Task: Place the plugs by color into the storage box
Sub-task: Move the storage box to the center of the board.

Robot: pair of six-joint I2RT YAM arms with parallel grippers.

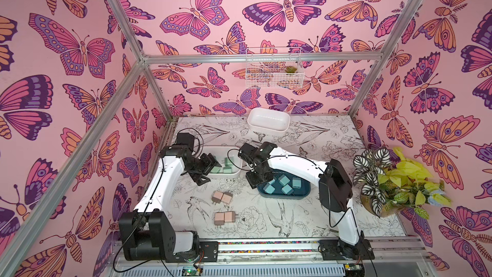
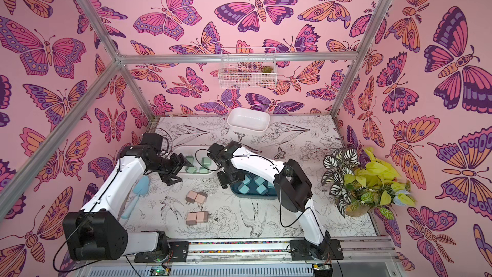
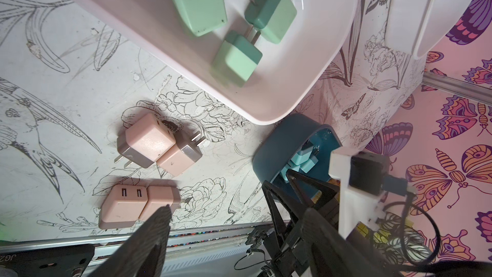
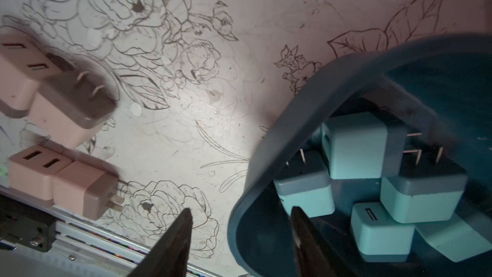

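Observation:
Several mint green plugs (image 1: 226, 165) (image 3: 269, 11) lie in a white storage box (image 1: 239, 155) (image 3: 292, 107). Several teal-blue plugs (image 1: 283, 181) (image 4: 356, 145) are piled in a dark blue box (image 1: 303, 194) (image 4: 292, 118). Two pairs of pink plugs (image 1: 222, 197) (image 1: 225, 217) (image 3: 149, 137) (image 4: 61, 185) lie on the table in front of the boxes. My left gripper (image 1: 202, 178) (image 3: 237, 214) hangs open and empty at the white box's near left corner. Also open and empty, my right gripper (image 1: 253, 182) (image 4: 241, 210) straddles the blue box's left rim.
An empty white tub (image 1: 268, 122) stands at the back of the table. A potted plant (image 1: 386, 179) fills the right edge. A pale blue scoop (image 2: 139, 190) lies under my left arm. A wire basket (image 1: 274, 71) hangs on the back wall.

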